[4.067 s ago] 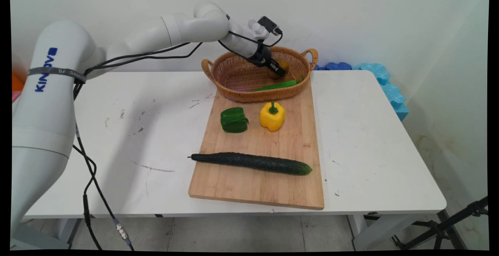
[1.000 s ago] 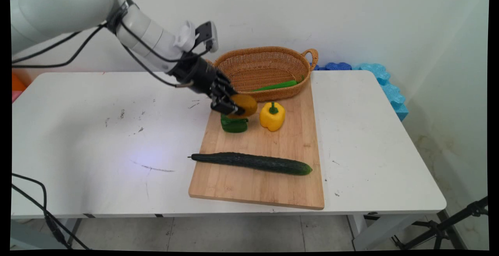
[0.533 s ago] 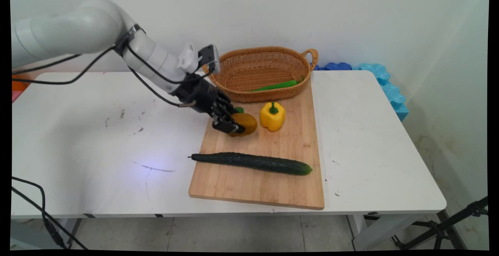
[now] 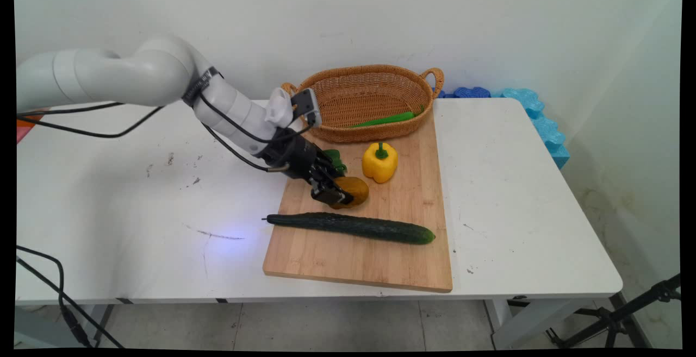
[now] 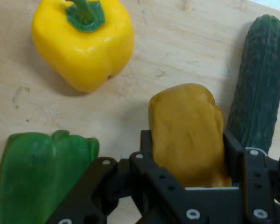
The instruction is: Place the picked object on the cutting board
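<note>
My gripper [image 4: 338,196] [image 5: 187,154] is shut on a brownish-yellow potato [image 4: 353,190] [image 5: 186,130], held low over the wooden cutting board [image 4: 380,264]. I cannot tell whether the potato touches the board. The green bell pepper [image 4: 334,160] [image 5: 42,177] sits just behind the gripper, mostly hidden by it in the main view. A yellow bell pepper [image 4: 380,161] [image 5: 84,42] stands to the right of the green one. The long dark cucumber [image 4: 353,227] [image 5: 259,79] lies across the board just in front of the potato.
A wicker basket [image 4: 370,82] stands at the far end of the board with a long green vegetable [image 4: 383,119] inside. Blue foam pieces [image 4: 535,118] lie at the table's back right edge. Black cables [image 4: 65,129] trail from the arm on the left.
The gripper lifted the potato out of the basket, carried it forward and left over the green pepper, then lowered it toward the board between the peppers and the cucumber.
</note>
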Robot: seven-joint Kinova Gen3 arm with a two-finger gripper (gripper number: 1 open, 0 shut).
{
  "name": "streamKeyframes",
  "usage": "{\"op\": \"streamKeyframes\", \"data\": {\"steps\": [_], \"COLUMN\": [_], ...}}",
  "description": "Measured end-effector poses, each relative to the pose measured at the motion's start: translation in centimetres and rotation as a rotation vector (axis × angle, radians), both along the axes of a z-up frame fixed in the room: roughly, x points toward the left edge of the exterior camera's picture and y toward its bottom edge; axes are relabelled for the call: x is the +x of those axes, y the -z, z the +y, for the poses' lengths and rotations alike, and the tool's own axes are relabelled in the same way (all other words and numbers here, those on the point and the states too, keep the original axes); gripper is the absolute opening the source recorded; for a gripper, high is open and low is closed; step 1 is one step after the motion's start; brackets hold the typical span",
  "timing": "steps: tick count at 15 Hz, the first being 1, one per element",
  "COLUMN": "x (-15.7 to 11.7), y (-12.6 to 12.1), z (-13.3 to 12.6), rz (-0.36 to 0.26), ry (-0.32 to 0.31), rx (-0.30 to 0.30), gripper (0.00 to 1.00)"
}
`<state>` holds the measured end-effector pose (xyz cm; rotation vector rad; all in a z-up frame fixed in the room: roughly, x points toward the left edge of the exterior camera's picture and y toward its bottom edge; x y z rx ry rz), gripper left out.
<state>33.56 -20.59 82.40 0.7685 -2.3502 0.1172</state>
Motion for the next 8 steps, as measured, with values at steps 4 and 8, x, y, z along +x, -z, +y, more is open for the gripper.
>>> {"op": "streamKeyframes", "data": {"steps": [4,8], "x": [-0.6,-1.2], "y": [1.1,2.1], "z": [-0.1,-0.2], "rz": [0.007,0.015], "ry": [-0.013,-0.022], "rx": [0.003,0.002], "gripper": [0.00,1.00]}}
